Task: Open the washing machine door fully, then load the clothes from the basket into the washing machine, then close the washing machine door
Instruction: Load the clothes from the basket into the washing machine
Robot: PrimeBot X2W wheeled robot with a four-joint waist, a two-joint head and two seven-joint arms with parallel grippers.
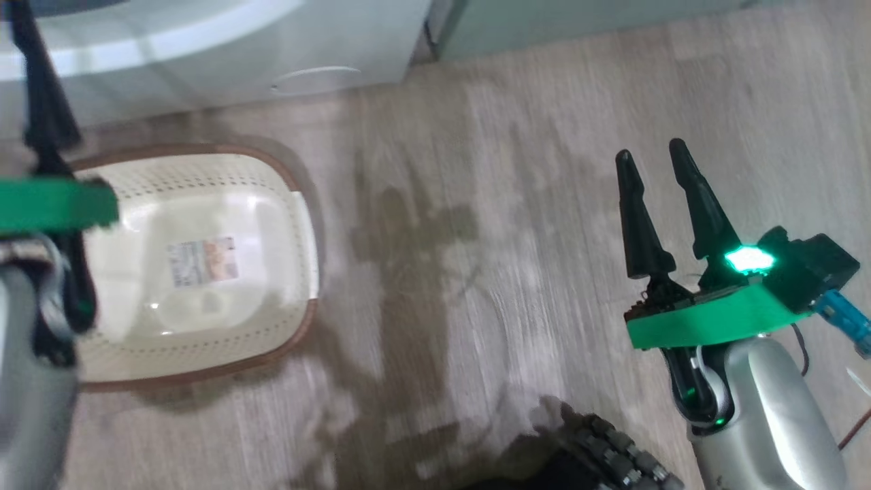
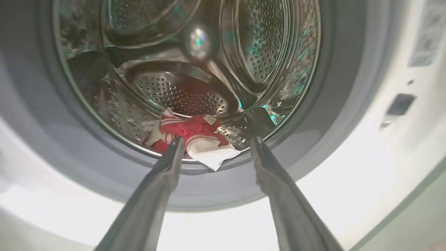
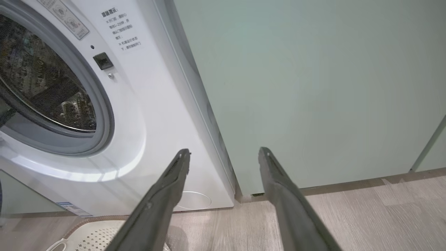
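Note:
The washing machine [image 2: 348, 181] stands with its round opening uncovered; the washing machine door is out of view. Red clothes [image 2: 190, 129] with white trim lie at the front bottom of the steel drum [image 2: 264, 48], and a white flap hangs over the grey gasket [image 2: 104, 164]. My left gripper [image 2: 216, 140] is open just in front of that opening, fingertips either side of the clothes and holding nothing. The cream basket [image 1: 286, 204] sits on the floor with only its label sticker [image 1: 203, 260] showing inside. My right gripper [image 1: 654, 155] hangs open and empty over the floor, to the right of the basket.
A pale green cabinet [image 3: 313, 87] adjoins the washer's right side. The round service flap [image 1: 314, 76] is low on the washer front. The robot's dark base [image 1: 599, 456] is at the bottom. Wood floor [image 1: 490, 238] lies between basket and right arm. My left arm [image 1: 34, 354] overlaps the basket's left edge.

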